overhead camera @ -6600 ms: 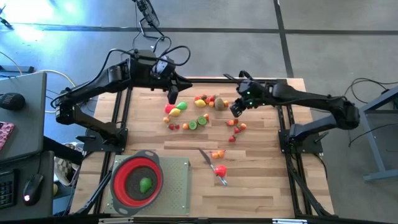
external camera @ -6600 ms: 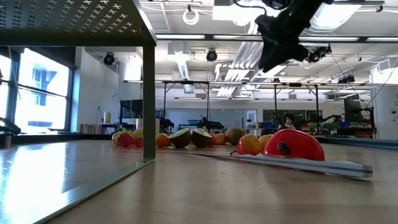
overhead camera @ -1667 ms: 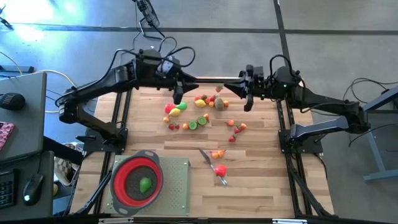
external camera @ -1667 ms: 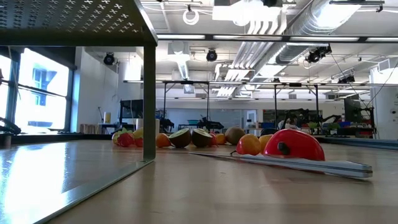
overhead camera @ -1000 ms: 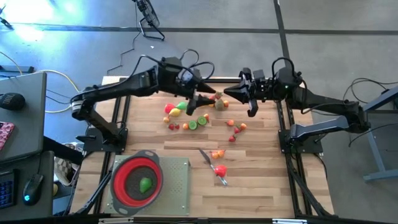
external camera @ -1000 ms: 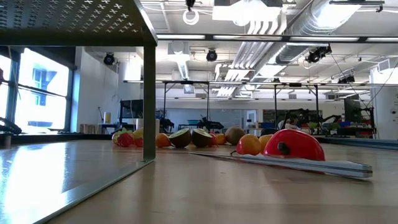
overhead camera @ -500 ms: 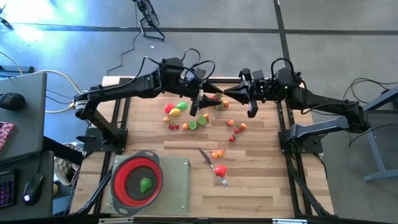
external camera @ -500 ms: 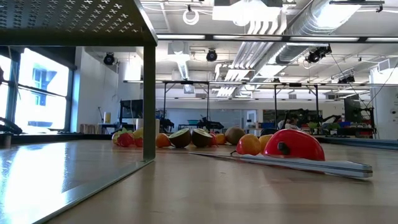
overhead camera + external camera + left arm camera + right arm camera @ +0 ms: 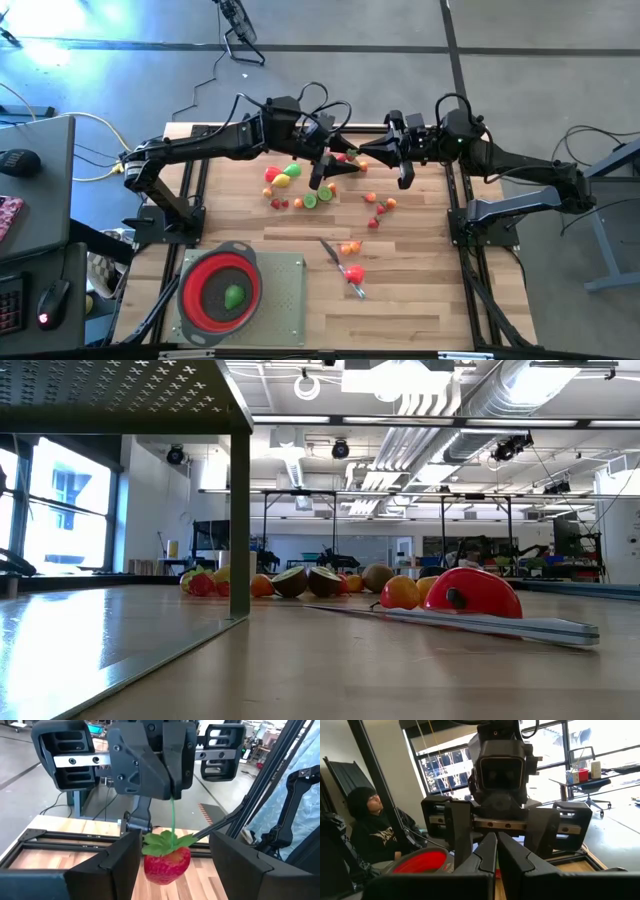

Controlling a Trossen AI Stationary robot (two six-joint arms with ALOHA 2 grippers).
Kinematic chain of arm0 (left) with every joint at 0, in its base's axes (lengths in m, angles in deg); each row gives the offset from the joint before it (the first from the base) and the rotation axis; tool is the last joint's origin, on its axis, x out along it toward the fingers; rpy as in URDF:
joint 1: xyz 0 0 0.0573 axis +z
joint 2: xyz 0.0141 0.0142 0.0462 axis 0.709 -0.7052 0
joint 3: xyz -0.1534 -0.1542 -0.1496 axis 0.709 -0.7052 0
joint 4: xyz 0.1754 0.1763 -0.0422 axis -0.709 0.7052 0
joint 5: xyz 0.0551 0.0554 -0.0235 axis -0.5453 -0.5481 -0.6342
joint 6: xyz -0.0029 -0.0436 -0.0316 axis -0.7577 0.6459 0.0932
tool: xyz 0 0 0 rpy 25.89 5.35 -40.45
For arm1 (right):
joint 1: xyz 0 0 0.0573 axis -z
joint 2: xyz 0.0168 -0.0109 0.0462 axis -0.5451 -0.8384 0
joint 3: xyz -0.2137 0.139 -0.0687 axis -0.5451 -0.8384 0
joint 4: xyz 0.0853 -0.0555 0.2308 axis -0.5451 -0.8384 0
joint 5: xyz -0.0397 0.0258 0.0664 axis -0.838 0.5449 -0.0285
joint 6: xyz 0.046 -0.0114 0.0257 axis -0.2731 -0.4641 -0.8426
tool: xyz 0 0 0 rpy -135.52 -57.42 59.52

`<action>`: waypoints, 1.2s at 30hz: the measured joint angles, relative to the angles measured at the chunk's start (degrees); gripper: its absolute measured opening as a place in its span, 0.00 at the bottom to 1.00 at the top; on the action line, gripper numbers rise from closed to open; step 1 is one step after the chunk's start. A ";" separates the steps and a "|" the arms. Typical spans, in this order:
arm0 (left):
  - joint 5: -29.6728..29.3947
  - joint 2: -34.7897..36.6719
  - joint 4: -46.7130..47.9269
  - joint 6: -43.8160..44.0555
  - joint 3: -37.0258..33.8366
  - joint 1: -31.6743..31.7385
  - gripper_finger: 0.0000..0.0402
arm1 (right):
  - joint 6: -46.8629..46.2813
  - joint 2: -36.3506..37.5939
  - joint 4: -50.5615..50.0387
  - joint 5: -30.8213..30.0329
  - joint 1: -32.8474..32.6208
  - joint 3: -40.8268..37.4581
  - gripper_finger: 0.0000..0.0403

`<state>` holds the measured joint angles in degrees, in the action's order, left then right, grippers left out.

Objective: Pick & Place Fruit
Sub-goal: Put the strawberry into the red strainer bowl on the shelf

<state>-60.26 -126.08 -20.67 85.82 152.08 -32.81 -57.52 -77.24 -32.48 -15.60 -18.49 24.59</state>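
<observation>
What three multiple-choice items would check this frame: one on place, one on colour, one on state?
1. Where is the strawberry?
A beside the knife
B in the air between the left gripper's fingers
C on the floor

2. What colour is the fruit in the strainer?
A green
B yellow
C brown

3. How is the right gripper?
A wide open
B shut on the strawberry's stem
C empty

Key:
1 B, since the left wrist view shows it hanging between that arm's own two spread fingers.
2 A, since the high view shows one green fruit in the red strainer.
3 B, since its fingers meet on the green stem and the strawberry dangles below.
</observation>
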 joint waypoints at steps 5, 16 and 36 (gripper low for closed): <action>0.01 0.00 -0.03 0.20 0.00 0.00 0.54 | 0.14 0.00 0.00 0.00 0.00 0.00 0.01; 0.04 0.00 -0.04 0.46 0.00 0.00 0.31 | 0.14 0.00 0.00 -0.02 0.00 0.00 0.01; 0.19 0.02 -0.07 1.55 0.00 0.00 0.24 | 0.05 -0.02 -0.02 1.05 0.02 0.00 0.01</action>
<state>-60.07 -126.06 -20.74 87.37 152.08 -32.81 -57.47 -77.26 -32.50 -14.54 -18.47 24.59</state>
